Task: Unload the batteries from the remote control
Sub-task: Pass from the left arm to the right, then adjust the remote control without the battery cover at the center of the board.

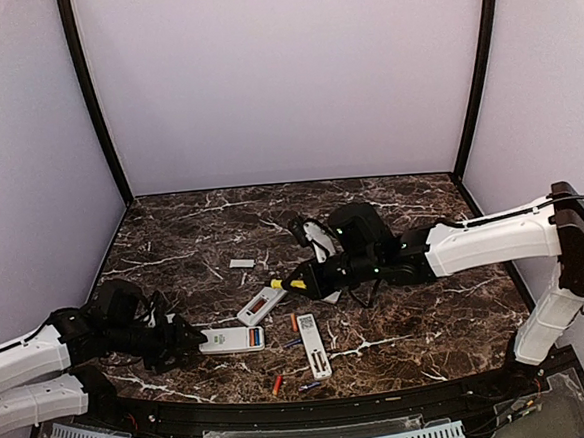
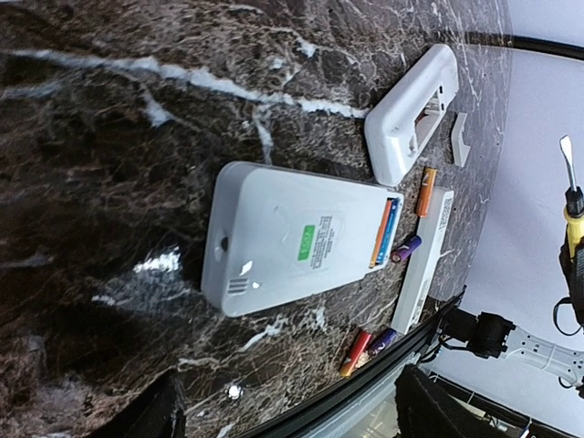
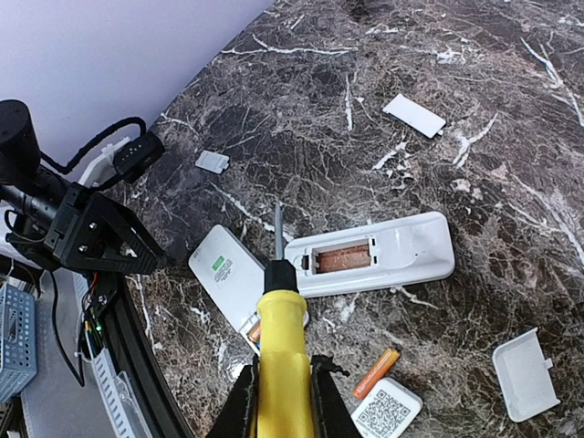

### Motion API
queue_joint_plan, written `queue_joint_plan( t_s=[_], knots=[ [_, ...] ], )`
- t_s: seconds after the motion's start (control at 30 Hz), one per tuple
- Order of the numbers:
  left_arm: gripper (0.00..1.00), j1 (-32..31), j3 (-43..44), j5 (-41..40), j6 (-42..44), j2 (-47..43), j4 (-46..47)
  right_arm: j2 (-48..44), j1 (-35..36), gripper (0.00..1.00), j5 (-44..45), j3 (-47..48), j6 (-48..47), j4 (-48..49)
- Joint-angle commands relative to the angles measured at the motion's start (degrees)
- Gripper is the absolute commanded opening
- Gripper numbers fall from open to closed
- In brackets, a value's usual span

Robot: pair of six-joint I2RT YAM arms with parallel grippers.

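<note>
A wide white remote (image 1: 227,340) lies face down with an orange and a blue battery (image 2: 385,233) in its open compartment. My left gripper (image 1: 188,339) stands open just left of it, its dark fingers (image 2: 151,415) short of the remote's end and nothing between them. A second white remote (image 3: 374,255) lies with its compartment empty. Loose batteries lie near it: an orange one (image 2: 426,190), a purple one (image 2: 406,248), and an orange-red and purple pair (image 2: 356,353) by the front edge. My right gripper (image 3: 278,401) is shut on a yellow-handled screwdriver (image 3: 281,351), whose tip hovers above the empty remote's end.
A narrow third remote (image 1: 314,346) with a QR label lies right of the wide one. White cover plates lie apart: one (image 3: 413,116) far back, a small one (image 3: 212,161) to the left, one (image 3: 525,374) at right. The table's black front rim (image 2: 383,365) runs close by.
</note>
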Motion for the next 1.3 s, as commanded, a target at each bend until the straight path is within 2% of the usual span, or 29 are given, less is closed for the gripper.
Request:
queue_joint_plan(
  t_s=[0.0,0.17,0.3,0.47,0.57,0.77,0.87,1.07,1.27],
  knots=[
    [0.76,-0.2,-2.7,2.9,-2.1,3.8,8.7,-0.4,0.5,0.0,1.0,1.9,0.8,0.3],
    [0.68,-0.2,-2.8,4.0,-1.3,10.7,15.8,-1.9,0.7,0.0,2.4,0.6,1.4,-0.7],
    [0.55,-0.2,-2.7,4.9,-1.0,15.3,20.7,-2.8,0.6,0.0,3.8,0.1,2.6,-1.0],
    [0.51,-0.2,-1.8,5.1,-0.1,21.7,25.4,-3.5,0.6,0.0,4.3,-0.5,3.3,-1.1],
    [0.44,-0.2,-0.7,2.7,1.7,24.4,26.0,-4.0,0.8,0.0,5.1,-1.3,3.7,-1.1],
    [0.43,-0.2,3.7,-2.1,6.6,29.2,25.6,-6.7,0.8,0.0,6.1,-3.3,4.3,-2.6],
    [0.43,-0.2,5.1,-0.6,8.2,34.3,30.5,-8.5,0.9,0.0,6.1,-5.0,4.7,-4.2],
    [0.39,-0.2,10.5,3.0,12.6,43.6,31.8,-10.1,2.1,0.0,4.6,-7.3,7.1,-5.0],
    [0.37,-0.2,8.8,1.7,12.1,42.4,29.8,-7.1,5.2,0.0,4.3,-4.9,9.5,-9.1]
  ],
)
